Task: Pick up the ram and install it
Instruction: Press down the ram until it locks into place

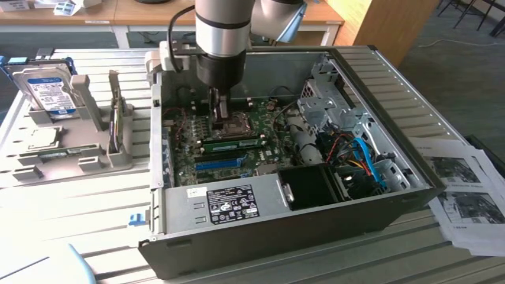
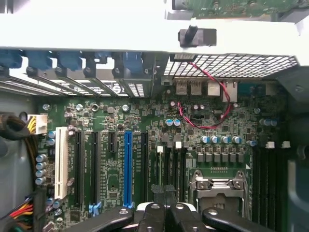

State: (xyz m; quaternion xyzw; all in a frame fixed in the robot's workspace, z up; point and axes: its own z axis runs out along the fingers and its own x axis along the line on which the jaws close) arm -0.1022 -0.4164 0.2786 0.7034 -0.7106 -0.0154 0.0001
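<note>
A green ram point(image 1: 234, 142) stick lies along the motherboard point(image 1: 261, 118) inside the open computer case, between the CPU socket point(image 1: 231, 126) and the blue slot point(image 1: 217, 163). My gripper point(image 1: 222, 117) reaches down into the case, above the ram, and is apart from it. Its jaws are shut, with nothing visible between them. In the wrist view the gripper point(image 2: 164, 208) hangs, pressed together, over the dark slots beside the CPU socket point(image 2: 218, 186), with the blue slot point(image 2: 128, 169) further off.
The case walls point(image 1: 394, 106) surround the board; the power supply point(image 1: 229, 204), a black fan point(image 1: 311, 186) and cables point(image 1: 359, 157) crowd the near side. On the exterior view's left, a grey fixture point(image 1: 87, 157) holds a hard drive point(image 1: 49, 90). Printed papers point(image 1: 465, 189) lie at the right.
</note>
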